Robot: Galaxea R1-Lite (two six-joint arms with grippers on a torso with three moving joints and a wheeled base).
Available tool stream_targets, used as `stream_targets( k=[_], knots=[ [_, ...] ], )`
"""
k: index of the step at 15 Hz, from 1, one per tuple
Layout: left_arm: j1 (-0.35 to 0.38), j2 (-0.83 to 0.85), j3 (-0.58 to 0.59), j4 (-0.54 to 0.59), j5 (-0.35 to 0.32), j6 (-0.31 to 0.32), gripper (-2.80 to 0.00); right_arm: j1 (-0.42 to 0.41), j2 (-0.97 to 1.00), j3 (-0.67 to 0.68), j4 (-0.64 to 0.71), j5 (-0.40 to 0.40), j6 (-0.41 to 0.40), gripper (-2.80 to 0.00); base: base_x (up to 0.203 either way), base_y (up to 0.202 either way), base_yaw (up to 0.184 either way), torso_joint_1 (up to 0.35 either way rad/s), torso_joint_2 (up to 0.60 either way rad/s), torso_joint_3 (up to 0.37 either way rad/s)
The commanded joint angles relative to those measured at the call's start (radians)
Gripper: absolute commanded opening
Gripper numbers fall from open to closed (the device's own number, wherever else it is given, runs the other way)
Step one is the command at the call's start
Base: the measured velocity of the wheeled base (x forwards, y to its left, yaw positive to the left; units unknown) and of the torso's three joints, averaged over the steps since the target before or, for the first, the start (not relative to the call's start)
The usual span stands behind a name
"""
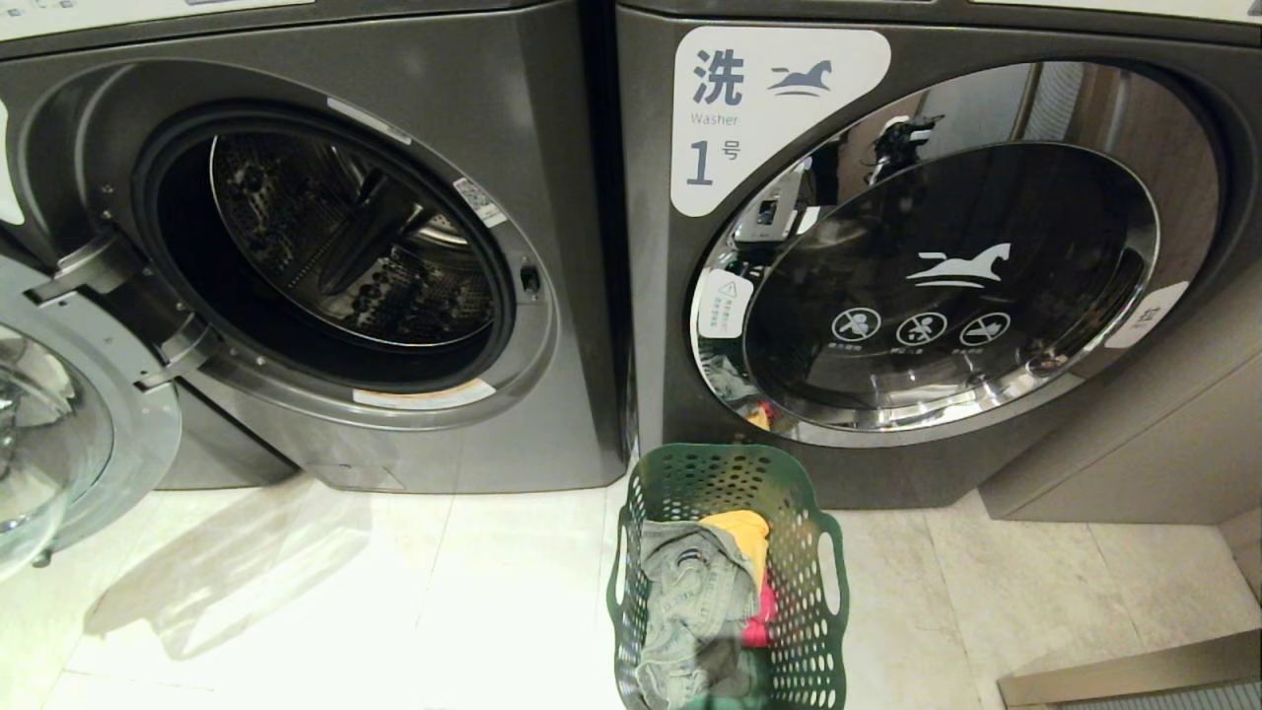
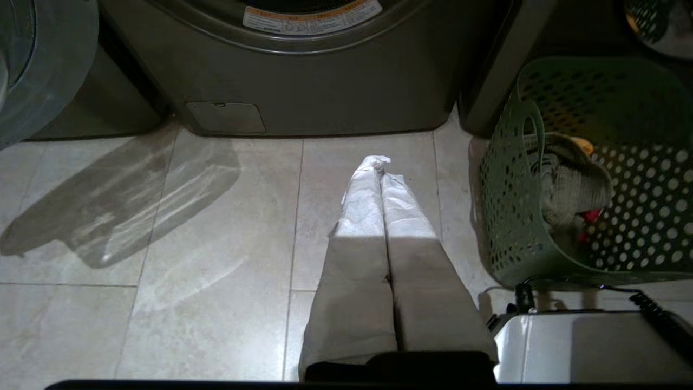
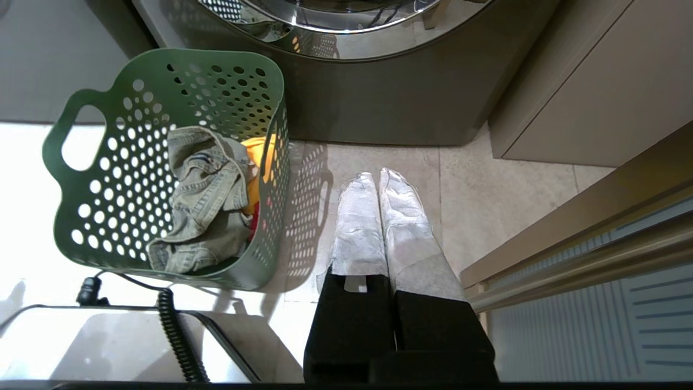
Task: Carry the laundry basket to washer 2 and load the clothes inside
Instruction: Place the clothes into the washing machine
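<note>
Pale tiled floor (image 1: 394, 592) fronts both washers. Left gripper (image 2: 381, 162) and right gripper (image 3: 379, 176), fingers pressed together and empty, hang either side of the laundry basket (image 1: 631, 592), clothes (image 1: 690, 602) inside. Open-doored washer (image 1: 335, 237) stands far left; bare tiles lie before it.

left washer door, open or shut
Open. In the head view the left washer's door is swung aside to the left, leaving its bare drum exposed with nothing visible inside.
</note>
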Motion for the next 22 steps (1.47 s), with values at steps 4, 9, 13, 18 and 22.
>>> stream_targets(
  k=[4,9,13,18,22],
  knots=[
    [-0.004,-0.039,0.000,-0.003,0.005,-0.041,-2.80,0.000,0.002,-0.002,0.000,0.000,0.022,-2.80,0.000,0.000,0.000,0.000,0.00,0.000],
    [-0.004,-0.041,0.000,-0.002,0.005,-0.045,-2.80,0.000,0.000,-0.002,0.000,0.001,0.022,-2.80,0.000,0.000,0.000,0.000,0.00,0.000],
    [-0.004,-0.041,0.000,-0.002,0.005,-0.045,-2.80,0.000,0.001,0.000,0.000,0.001,0.020,-2.80,0.000,0.000,0.000,0.000,0.00,0.000],
    [-0.004,-0.041,0.000,-0.002,0.006,-0.046,-2.80,0.000,0.002,0.000,0.000,0.001,0.022,-2.80,0.000,0.000,0.000,0.000,0.00,0.000],
    [-0.004,-0.040,0.000,-0.002,0.006,-0.046,-2.80,0.000,0.000,0.000,0.000,0.001,0.022,-2.80,0.001,0.038,-0.005,0.003,0.00,0.001]
  ],
)
